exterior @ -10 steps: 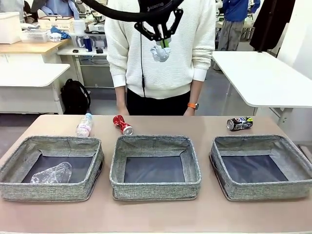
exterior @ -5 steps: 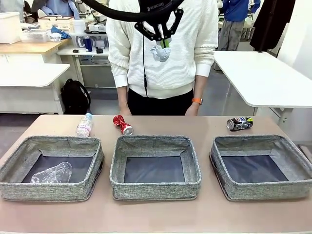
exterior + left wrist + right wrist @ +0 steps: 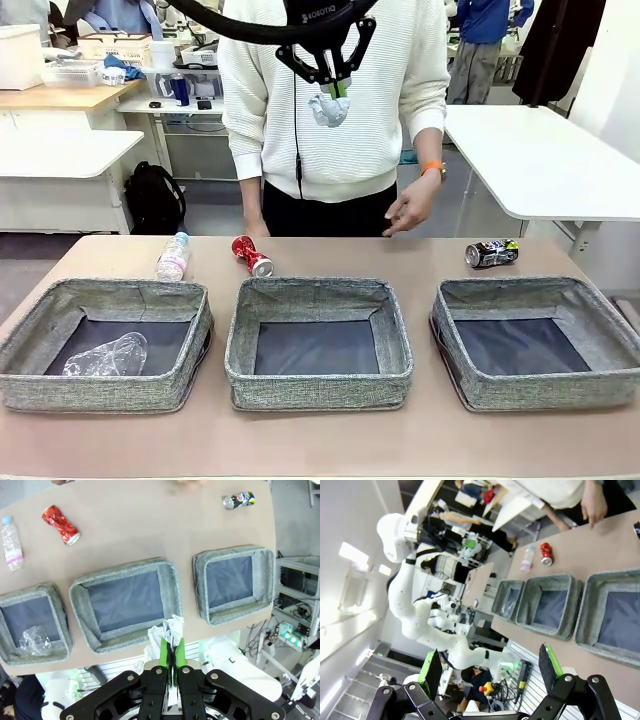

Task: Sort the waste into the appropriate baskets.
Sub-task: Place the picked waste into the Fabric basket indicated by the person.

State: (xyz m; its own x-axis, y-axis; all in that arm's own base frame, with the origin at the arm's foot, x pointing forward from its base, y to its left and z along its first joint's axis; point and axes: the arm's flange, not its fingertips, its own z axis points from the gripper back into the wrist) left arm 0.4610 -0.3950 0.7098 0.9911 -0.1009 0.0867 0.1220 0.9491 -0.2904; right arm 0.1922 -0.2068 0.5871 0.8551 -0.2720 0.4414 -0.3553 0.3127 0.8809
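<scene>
Grey woven fabric frames our count. The left basket (image 3: 100,395) holds the crumpled clear plastic wrap (image 3: 105,355), the one piece we judge sorted. Behind that basket, on the bare table (image 3: 420,450), lies the small clear bottle with pink label (image 3: 173,256). The crushed red can (image 3: 251,255) lies just beyond the middle basket (image 3: 318,385), whose floor is bare.

High above the middle, the left gripper (image 3: 335,85) is clenched on the crumpled white paper (image 3: 328,108), which it has not yet let go. The person's hand (image 3: 410,208) hovers over the far edge. The crushed black can (image 3: 491,253) lies behind the right basket (image 3: 540,390), which is also bare. By our reckoning, four pieces are left.

The right gripper (image 3: 489,666) stands spread wide, grasping nothing.

From the front, the near walls hide a strip of each basket floor. The left gripper's upper part runs off the top edge, and the paper covers the tips of its green pads (image 3: 163,650).
</scene>
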